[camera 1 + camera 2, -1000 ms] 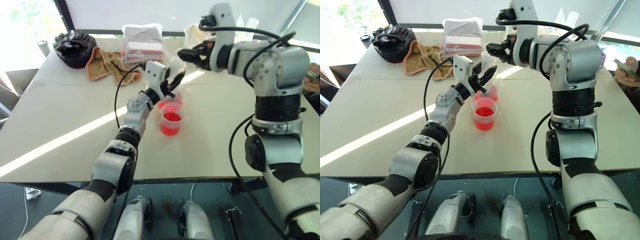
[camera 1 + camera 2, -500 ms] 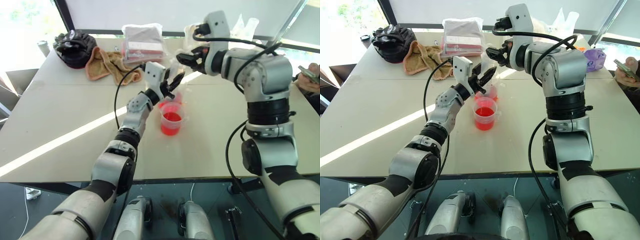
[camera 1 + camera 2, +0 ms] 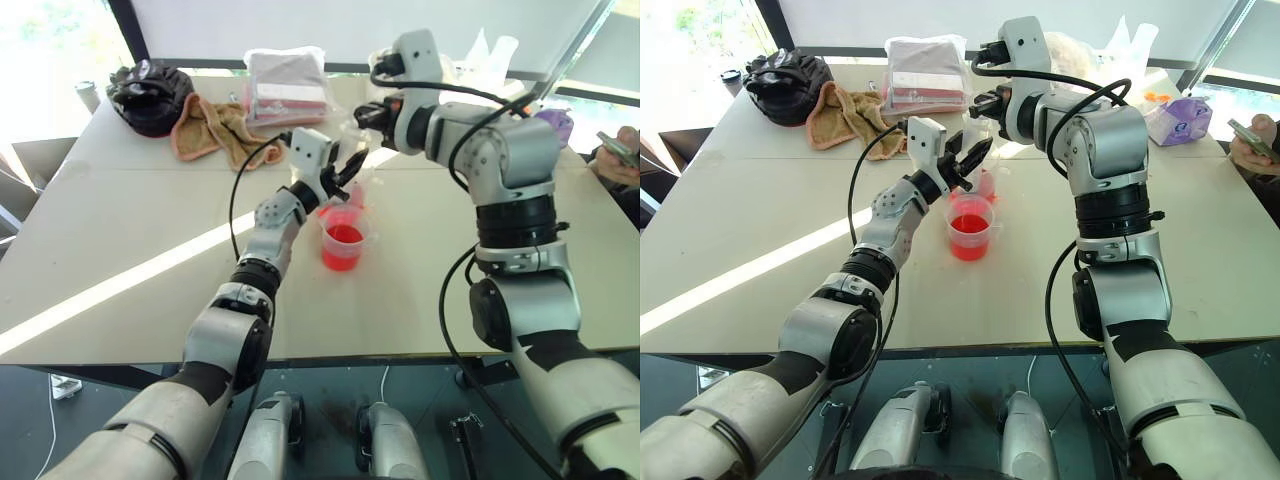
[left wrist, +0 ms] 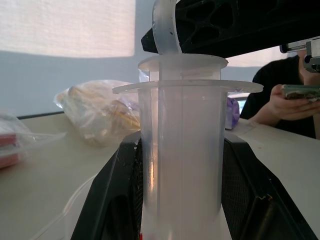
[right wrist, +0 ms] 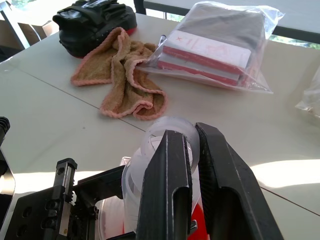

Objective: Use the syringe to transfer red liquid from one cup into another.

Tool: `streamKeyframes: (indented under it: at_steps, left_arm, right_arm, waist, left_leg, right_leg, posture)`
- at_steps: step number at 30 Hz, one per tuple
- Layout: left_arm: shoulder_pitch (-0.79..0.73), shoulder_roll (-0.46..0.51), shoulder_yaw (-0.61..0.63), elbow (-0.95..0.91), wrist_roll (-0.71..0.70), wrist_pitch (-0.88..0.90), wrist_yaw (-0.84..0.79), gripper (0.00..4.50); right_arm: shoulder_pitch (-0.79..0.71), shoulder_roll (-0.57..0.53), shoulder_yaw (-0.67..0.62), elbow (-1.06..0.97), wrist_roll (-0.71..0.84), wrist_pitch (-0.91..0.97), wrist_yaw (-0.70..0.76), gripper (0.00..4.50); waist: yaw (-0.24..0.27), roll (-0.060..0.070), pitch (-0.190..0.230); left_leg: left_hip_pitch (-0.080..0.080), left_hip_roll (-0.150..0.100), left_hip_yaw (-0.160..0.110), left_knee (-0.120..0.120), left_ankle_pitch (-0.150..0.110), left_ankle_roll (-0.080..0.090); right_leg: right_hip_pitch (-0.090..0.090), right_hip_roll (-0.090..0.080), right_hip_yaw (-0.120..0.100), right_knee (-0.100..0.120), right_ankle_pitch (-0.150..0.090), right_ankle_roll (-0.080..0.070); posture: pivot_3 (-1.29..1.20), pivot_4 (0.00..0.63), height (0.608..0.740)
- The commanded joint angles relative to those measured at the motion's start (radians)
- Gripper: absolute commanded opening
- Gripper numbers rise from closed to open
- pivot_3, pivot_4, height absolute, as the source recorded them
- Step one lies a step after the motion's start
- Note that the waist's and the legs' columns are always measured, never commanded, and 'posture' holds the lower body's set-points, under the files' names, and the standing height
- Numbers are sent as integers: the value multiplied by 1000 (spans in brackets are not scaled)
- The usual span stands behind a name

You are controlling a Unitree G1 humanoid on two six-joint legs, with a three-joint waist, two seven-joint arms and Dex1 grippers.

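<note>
My left gripper (image 3: pixel 340 172) is shut on the barrel of the clear syringe (image 4: pixel 182 165), holding it upright over the cups. Both of its black fingers (image 4: pixel 117 195) press the barrel's sides. The whitish plunger (image 4: pixel 181 62) stands just above the barrel's flange. My right gripper (image 5: pixel 192 132) is shut on the plunger's top ring (image 5: pixel 170 127), reaching in from the right (image 3: pixel 368 115). A clear cup (image 3: pixel 343 245) holding red liquid (image 3: pixel 969 224) stands on the table just in front of the syringe. A second cup (image 3: pixel 986 186) with some red in it sits behind, partly hidden by the left gripper.
At the table's far side lie a black bag (image 3: pixel 148 95), a tan towel (image 3: pixel 215 128) and a plastic bag of books (image 3: pixel 288 88). A clear bag of food (image 4: pixel 100 112) and a purple pack (image 3: pixel 1180 120) sit at the back right. A person holding a phone (image 4: pixel 295 97) sits at the right.
My right gripper came down and left onto the syringe's top and shut on the plunger ring; it was open before. The left gripper and syringe barrel stayed still.
</note>
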State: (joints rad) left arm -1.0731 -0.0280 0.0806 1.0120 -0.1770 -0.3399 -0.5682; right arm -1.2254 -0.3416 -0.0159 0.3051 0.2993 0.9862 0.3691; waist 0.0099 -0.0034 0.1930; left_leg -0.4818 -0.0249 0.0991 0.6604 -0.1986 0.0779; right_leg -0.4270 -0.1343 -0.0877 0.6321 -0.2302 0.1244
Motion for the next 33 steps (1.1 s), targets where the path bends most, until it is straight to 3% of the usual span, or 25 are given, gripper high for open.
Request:
streamKeyframes:
  at_steps: [1, 33]
  left_arm:
    - [-21, -10, -8, -54, 3, -30, -11, 1461]
    - [19, -19, -23, -46, 15, 9, -26, 1461]
  right_arm:
    - [-19, 2, -44, -32, 15, 3, -6, 32]
    - [-95, -37, -110, -27, 42, -146, 3, 32]
  waist:
    - [-1, 0, 0]
    - [-1, 0, 0]
  left_leg:
    - [0, 0, 0, 0, 0, 0]
    - [0, 0, 0, 0, 0, 0]
  right_leg:
    - [0, 0, 0, 0, 0, 0]
    - [0, 0, 0, 0, 0, 0]
  posture:
    - [0, 150, 740]
    - [0, 150, 740]
